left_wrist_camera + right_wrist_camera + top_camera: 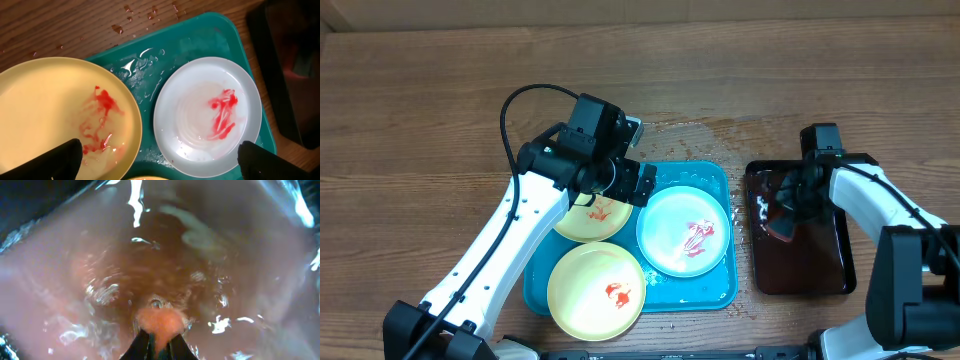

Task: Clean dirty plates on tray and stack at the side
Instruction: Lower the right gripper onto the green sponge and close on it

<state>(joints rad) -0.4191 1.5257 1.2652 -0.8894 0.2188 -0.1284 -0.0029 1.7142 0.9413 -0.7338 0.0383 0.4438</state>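
Observation:
The turquoise tray [716, 294] lies mid-table with three plates on it. One pale yellow plate [582, 224] with a red smear sits at the back left, partly under my left gripper [626, 181]. A second yellow plate [595, 291] sits at the front left. The blue-white plate [685, 232] with a red smear sits on the right. In the left wrist view the open, empty left gripper [160, 161] hovers over the gap between the yellow plate [50, 115] and the blue-white plate [207, 115] on the wet tray [200, 35]. My right gripper [159, 349] is shut on an orange-pink sponge [160, 322] dipped in reddish water.
A dark brown-red, black-rimmed tray [823, 272] of reddish water stands right of the turquoise tray; my right gripper [782, 212] is in it. It shows at the right edge of the left wrist view [292, 75]. Water drops [705, 127] lie on the wood behind the turquoise tray.

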